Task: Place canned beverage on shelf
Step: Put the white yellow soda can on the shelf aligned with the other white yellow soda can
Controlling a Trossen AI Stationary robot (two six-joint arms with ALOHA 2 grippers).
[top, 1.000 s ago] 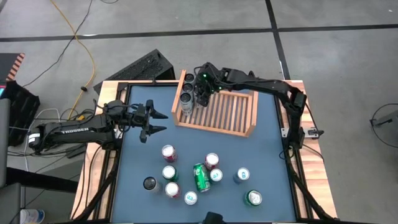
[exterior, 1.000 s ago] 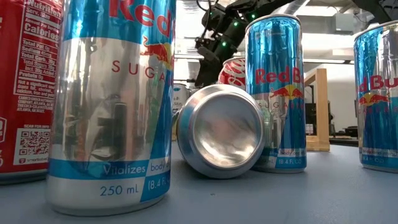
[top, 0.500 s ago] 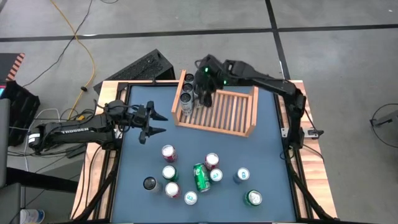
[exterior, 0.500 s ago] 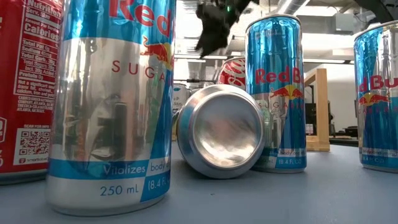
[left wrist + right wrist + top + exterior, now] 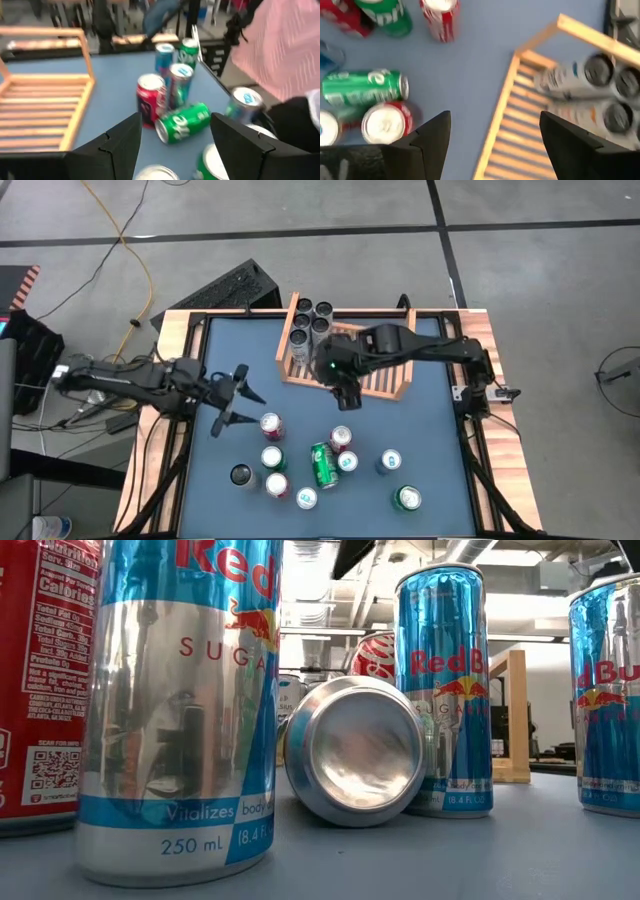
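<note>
Wooden shelf (image 5: pixel 385 379) sat at the table's far side with five cans (image 5: pixel 307 328) upright in its left corner. My right gripper (image 5: pixel 348 397) hung empty over its front rim, fingers spread. My left gripper (image 5: pixel 236 396), also spread, hovered beside the loose cans (image 5: pixel 322 463).

Colours on my table
Light wooden shelf (image 5: pixel 375 370), blue mat (image 5: pixel 430 430), green can (image 5: pixel 323 465) lying among red and silver-blue ones.

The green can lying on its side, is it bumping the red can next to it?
Touching. In the left wrist view the tipped green can's top end presses against the upright red can, with no table showing between them.
</note>
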